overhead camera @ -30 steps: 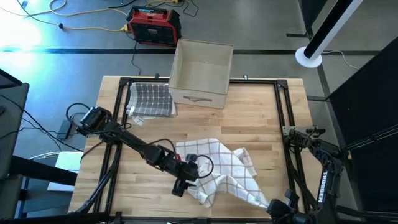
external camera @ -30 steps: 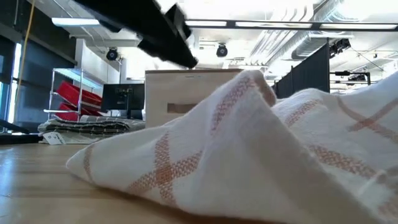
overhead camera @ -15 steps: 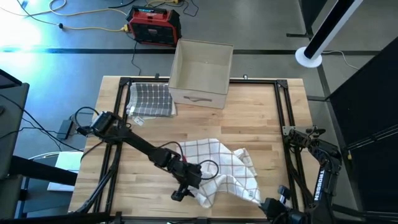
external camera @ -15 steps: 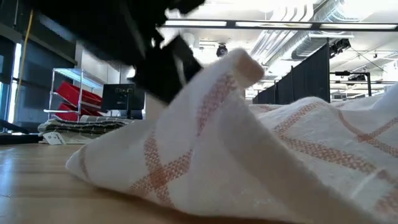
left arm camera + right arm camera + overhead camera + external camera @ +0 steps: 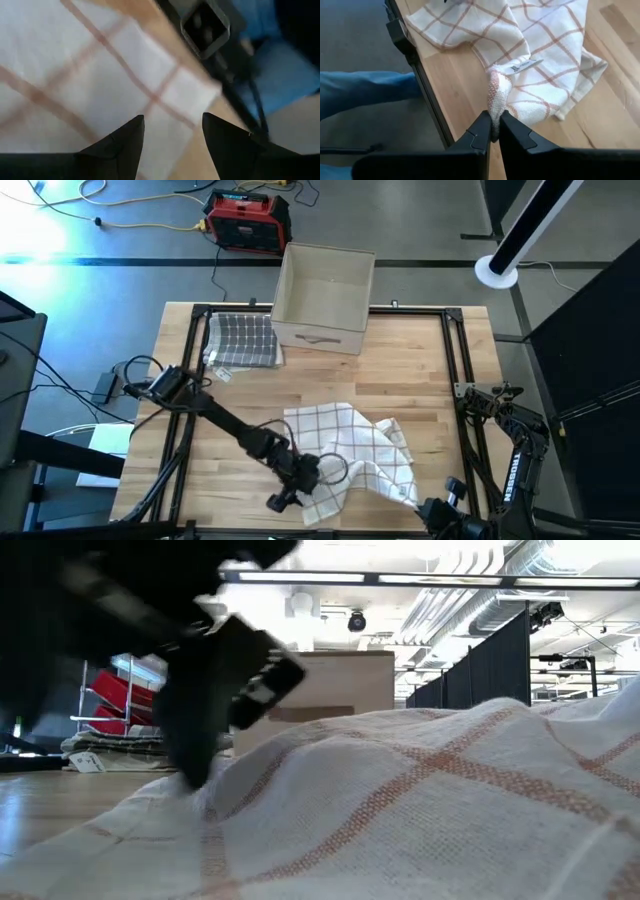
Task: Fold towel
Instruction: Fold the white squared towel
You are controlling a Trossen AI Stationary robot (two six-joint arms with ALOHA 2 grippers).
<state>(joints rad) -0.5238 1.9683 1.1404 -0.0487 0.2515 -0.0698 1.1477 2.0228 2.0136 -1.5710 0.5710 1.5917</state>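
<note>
**Limp towel pinched at one corner, the other corner under spread fingers**

The bench (image 5: pixel 400 375) carries a crumpled checked towel (image 5: pixel 360 455) near its front edge. It looks light, soft and floppy, so it should sag wherever unsupported; corners and hems are the sensible places to take hold. The right gripper (image 5: pixel 494 134) has its fingers closed on a bunched corner, the rest of the cloth spreading away beyond the tips. The left gripper (image 5: pixel 172 131) hovers with fingers apart over the opposite front corner, cloth lying directly beneath and between them.
</note>
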